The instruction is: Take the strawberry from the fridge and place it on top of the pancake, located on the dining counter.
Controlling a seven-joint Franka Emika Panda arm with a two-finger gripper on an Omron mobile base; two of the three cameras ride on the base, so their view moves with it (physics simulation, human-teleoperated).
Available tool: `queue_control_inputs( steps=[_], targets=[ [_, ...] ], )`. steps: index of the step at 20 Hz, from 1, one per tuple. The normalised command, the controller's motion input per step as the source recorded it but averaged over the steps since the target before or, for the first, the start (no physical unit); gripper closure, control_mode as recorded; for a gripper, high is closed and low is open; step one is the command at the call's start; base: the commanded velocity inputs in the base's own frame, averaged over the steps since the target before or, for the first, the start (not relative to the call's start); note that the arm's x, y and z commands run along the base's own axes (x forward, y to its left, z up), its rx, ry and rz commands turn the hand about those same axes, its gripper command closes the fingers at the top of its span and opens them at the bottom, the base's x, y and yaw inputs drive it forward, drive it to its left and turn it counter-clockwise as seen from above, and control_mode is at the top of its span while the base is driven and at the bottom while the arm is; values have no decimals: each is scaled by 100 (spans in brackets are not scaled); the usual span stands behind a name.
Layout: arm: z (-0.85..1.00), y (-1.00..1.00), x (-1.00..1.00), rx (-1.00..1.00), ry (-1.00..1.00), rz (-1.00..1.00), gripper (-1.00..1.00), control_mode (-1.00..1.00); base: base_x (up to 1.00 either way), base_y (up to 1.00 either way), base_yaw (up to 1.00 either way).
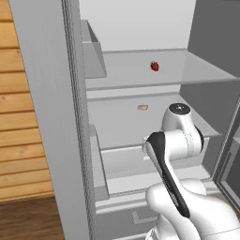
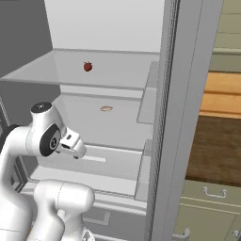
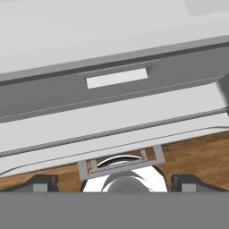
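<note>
The fridge (image 1: pixel 47 117) stands open in front of me, its pale shelves bare to both base views. On the upper shelf lies the strawberry (image 1: pixel 154 66) (image 2: pixel 87 67), small and dark red, toward the back. My arm is folded low before the fridge, its elbow at about the height of the middle shelf. In the hand view my gripper (image 3: pixel 116 183) points down at a fridge drawer front (image 3: pixel 116 78) near the floor. It is open, fingertips (image 3: pixel 44 182) wide apart with nothing between them, well below the strawberry. The pancake is on the middle shelf, and the dining counter is out of view.
The small flat tan pancake (image 1: pixel 142 107) (image 2: pixel 106 108) rests on the middle shelf. Open fridge doors (image 2: pixel 188 117) flank the arm on both sides, with door bins (image 1: pixel 93 56) on the left one. Green-grey cabinets (image 2: pixel 212 197) under a dark worktop stand to the right.
</note>
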Motion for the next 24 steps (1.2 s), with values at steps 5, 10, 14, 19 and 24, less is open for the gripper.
queue_control_inputs(
  steps=[5, 10, 14, 19, 24],
  targets=[
    [2, -4, 16, 0, 3, 1, -100, -100, 28, -7, 0],
    [87, -15, 3, 1, -15, 0, -100, -100, 0, 0, 0],
    [100, 0, 2, 0, -20, 0, -100, -100, 0, 0, 0],
    [100, 0, 6, 0, -23, 0, -100, -100, 0, 0, 0],
    [95, 0, 1, -2, -24, 1, -100, -100, 0, 0, 0]
  ],
)
